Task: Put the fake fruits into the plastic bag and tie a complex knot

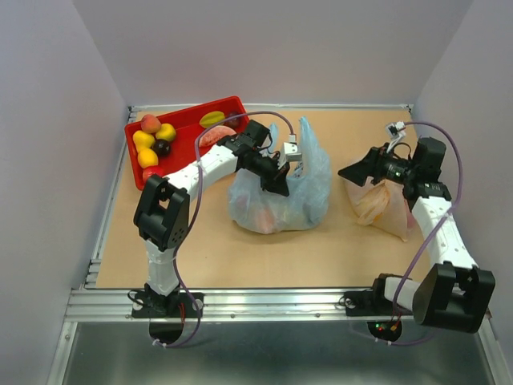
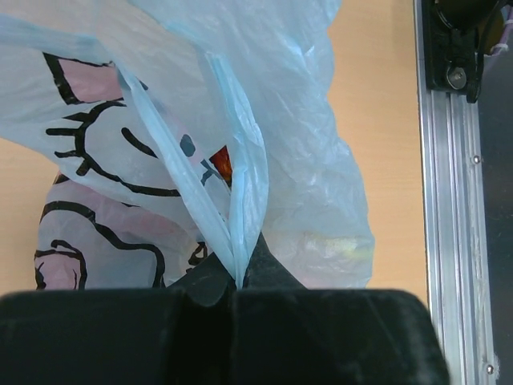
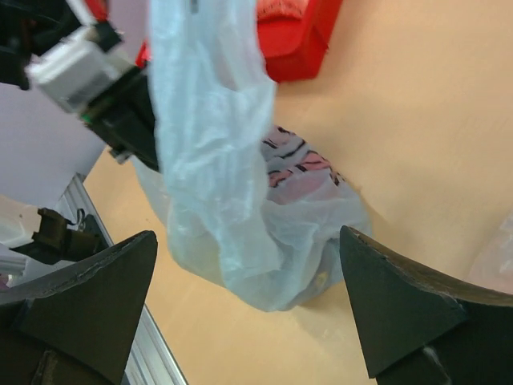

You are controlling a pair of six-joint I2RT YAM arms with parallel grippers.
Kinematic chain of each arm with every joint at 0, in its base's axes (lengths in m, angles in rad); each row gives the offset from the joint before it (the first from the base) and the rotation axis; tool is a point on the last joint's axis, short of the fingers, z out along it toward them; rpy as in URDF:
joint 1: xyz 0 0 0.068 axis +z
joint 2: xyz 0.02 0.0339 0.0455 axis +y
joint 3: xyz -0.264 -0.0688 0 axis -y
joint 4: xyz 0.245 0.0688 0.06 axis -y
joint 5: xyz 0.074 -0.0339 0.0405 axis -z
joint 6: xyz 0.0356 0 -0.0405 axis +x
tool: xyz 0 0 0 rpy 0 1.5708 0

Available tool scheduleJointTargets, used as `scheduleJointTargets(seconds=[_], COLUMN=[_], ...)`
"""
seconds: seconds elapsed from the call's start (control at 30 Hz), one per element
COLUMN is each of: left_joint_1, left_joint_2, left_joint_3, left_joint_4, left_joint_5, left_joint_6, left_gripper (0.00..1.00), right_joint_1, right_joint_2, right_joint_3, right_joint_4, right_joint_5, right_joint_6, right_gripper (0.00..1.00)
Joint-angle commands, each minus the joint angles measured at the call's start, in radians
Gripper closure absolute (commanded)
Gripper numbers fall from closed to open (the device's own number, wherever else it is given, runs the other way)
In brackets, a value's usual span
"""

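the left gripper [image 2: 238,282] is pinched closed on a handle strip of the thin light-blue printed plastic bag [image 1: 309,188], which slumps mid-table with something reddish showing through its film. the right gripper [image 3: 248,309] hangs spread wide, facing the bag and holding nothing. small glossy plastic fruits [image 1: 147,141] lie in the red rectangular tray [image 1: 186,122] beyond, so filling looks unfinished. no knot is visible yet.

We see a robotics lab test cell: plain pale walls [image 1: 264,48] rise beyond the left gripper [image 1: 282,183] and right gripper [image 1: 349,171], around a tan table [image 1: 321,241]; in front of them, a metal rail [image 1: 264,301] carries both arm bases [image 1: 164,303].
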Motion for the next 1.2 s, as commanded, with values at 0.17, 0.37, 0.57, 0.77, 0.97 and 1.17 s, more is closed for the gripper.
scheduleJointTargets(seconds=[0.17,0.37,0.57,0.77,0.97,1.17], left_joint_1=[-0.003,-0.003,-0.025,-0.025,-0.071,-0.138], left_joint_2=[-0.063,-0.097,-0.240,-0.462,-0.593,-0.493], left_joint_3=[0.022,-0.018,-0.141,-0.242,-0.296,-0.155], left_joint_4=[-0.013,0.015,0.234,0.409,0.524,0.486], left_joint_5=[0.059,0.049,-0.117,-0.352,-0.620,-0.820], left_joint_6=[0.056,0.051,-0.168,-0.563,-0.844,-1.027], left_gripper=[1.00,1.00,0.75,0.29,0.01,0.01], right_joint_1=[0.145,0.265,0.271,0.320,0.422,0.510], right_joint_2=[0.125,0.160,0.143,0.015,-0.085,-0.078], right_joint_3=[-0.053,-0.114,-0.119,-0.169,-0.214,-0.214], right_joint_4=[0.290,0.441,0.512,0.474,0.401,0.384], right_joint_5=[-0.004,0.054,0.119,0.250,0.447,0.605], right_joint_6=[0.023,0.107,0.230,0.227,0.109,0.042], right_gripper=[0.00,0.24,1.00,1.00,1.00,1.00])
